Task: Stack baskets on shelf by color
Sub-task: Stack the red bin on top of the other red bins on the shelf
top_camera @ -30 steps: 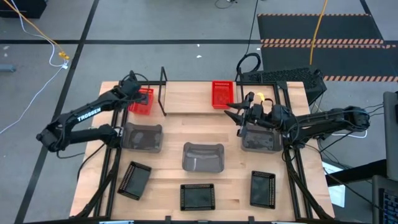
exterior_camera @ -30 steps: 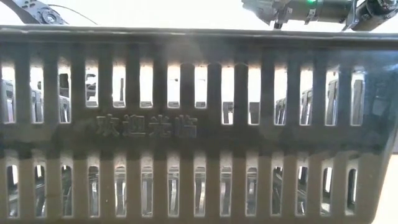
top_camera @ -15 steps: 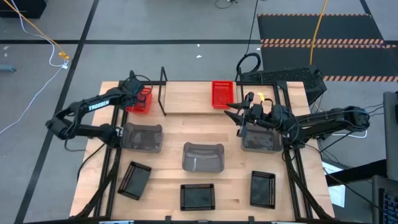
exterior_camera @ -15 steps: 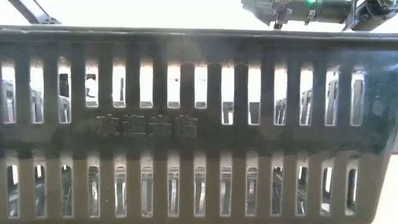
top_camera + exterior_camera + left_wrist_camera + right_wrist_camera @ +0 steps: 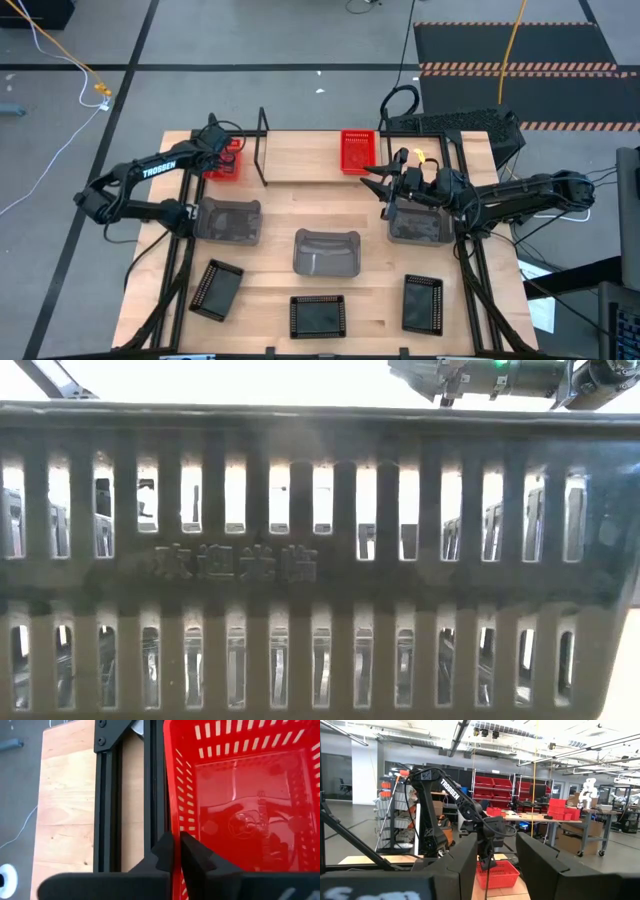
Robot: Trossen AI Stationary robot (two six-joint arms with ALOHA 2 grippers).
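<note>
My two arms are dark, built of slim jointed links. The left arm (image 5: 140, 180) carries white "TROSSEN" lettering along its forearm link; I read the same marking on it in the right wrist view. The right arm (image 5: 520, 195) has black cables looped along its links and a yellow part near its wrist. The left gripper (image 5: 177, 851) has matte black, angular fingers. The right gripper (image 5: 495, 865) has broad, flat black fingers (image 5: 465, 865).
</note>
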